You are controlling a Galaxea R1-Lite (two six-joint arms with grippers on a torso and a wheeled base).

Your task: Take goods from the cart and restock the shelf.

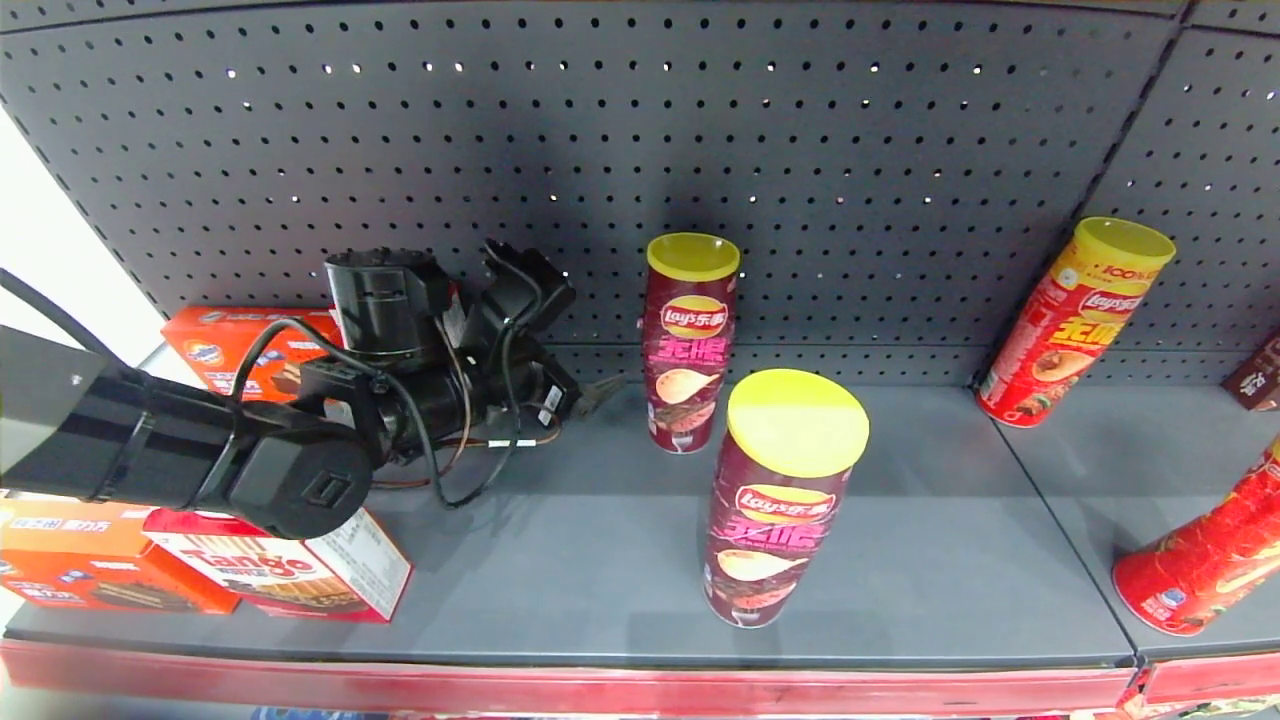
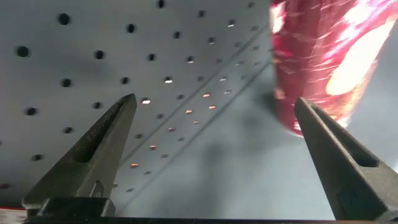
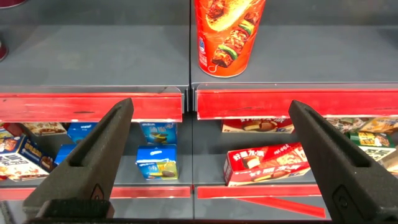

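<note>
A round logo above bold pink characters stands on the near maroon can (image 1: 775,510) and the far maroon can (image 1: 688,340), yellow characters on the red can (image 1: 1070,330), red lettering on the white box (image 1: 290,568).

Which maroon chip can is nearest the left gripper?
The rear maroon can by the pegboard, just beside the left gripper; the front maroon can stands near the shelf edge.

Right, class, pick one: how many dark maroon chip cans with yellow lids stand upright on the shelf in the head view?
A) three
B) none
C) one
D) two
D: the rear maroon can and the front maroon can both stand upright, while the leaning can to their right is red.
</note>
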